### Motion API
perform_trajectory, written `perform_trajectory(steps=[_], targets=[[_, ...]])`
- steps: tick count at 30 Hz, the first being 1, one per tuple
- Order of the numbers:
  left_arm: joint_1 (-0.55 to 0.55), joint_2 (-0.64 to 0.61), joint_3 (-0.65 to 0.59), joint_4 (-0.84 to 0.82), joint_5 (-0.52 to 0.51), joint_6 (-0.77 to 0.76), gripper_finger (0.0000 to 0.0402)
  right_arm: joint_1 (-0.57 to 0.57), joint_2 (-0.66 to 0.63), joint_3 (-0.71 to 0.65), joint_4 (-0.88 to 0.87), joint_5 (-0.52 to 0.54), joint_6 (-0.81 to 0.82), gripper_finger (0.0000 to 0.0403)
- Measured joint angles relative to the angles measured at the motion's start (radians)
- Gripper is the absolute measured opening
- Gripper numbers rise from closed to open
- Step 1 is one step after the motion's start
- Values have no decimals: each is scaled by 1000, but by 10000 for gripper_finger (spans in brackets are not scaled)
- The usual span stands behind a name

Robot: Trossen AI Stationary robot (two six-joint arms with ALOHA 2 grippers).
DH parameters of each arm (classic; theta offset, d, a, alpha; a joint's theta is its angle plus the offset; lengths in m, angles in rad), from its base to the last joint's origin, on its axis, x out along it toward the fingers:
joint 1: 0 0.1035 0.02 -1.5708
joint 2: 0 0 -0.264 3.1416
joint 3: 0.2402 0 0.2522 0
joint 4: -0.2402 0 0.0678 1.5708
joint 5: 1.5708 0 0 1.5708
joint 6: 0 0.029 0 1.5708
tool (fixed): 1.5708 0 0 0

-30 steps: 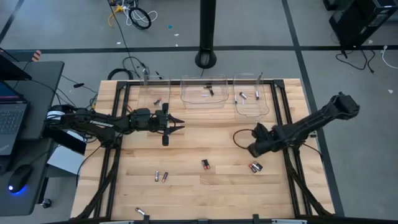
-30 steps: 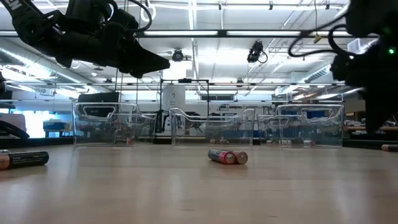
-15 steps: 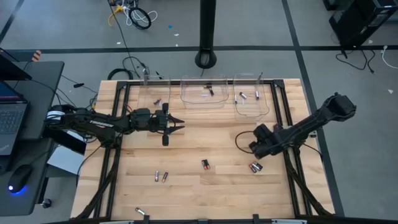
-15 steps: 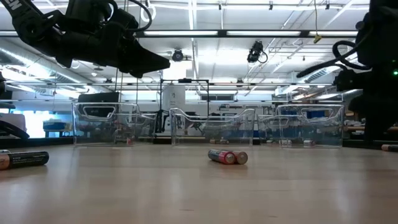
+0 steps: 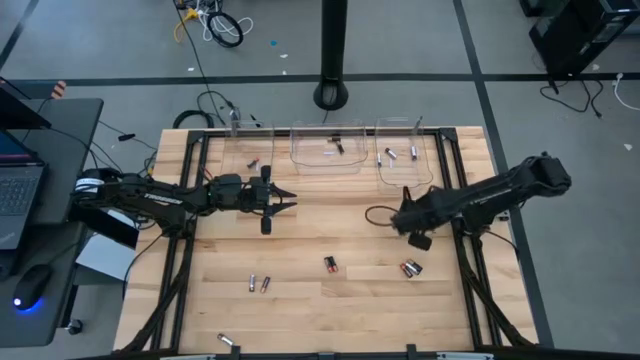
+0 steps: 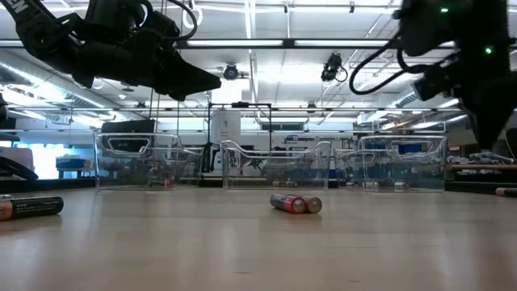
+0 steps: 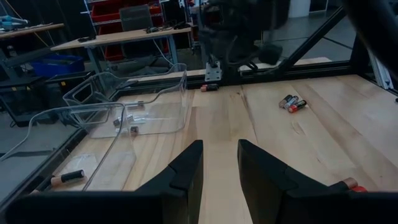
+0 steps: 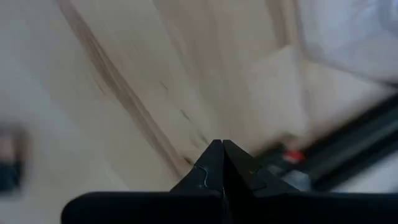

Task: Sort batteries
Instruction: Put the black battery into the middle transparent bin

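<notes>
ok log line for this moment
left gripper: open, empty, above table | right gripper: shut, empty | batteries: loose on table

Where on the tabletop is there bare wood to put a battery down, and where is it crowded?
Bare wood lies between the left gripper and right gripper, in front of the bins. The near right corner is also bare. It is not crowded along the near half, around the battery pairs.

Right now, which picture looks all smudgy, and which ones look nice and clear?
The right wrist view is smeared: the wood streaks past the right gripper, shut. The left wrist view is crisp, with the left gripper apart and three batteries sharp. The low view has bright ceiling lights behind the clear bins.
</notes>
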Motion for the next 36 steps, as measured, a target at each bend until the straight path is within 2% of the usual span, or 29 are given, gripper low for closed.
perform_trajectory(steps=[5,8,11,15,20,27,29,36], targets=[[0,0,0,0,0,3,106,-124,61,114,-188,40,-445,7],[0,0,0,-6,0,3,106,-210,61,110,-196,42,-751,7],[0,0,0,-12,0,3,106,-297,59,83,-213,70,-916,7],[0,0,0,-22,0,3,106,-380,32,32,-210,107,-1006,7],[0,0,0,-27,0,4,106,-460,-62,-64,-183,140,-1077,7],[-1,0,0,-25,7,3,106,-535,-153,-72,-115,152,-1224,7],[-1,0,0,-26,9,2,106,-539,-157,-72,-111,144,-1219,7],[-2,0,0,-25,11,3,106,-537,-190,-67,-52,-7,-1065,7]])
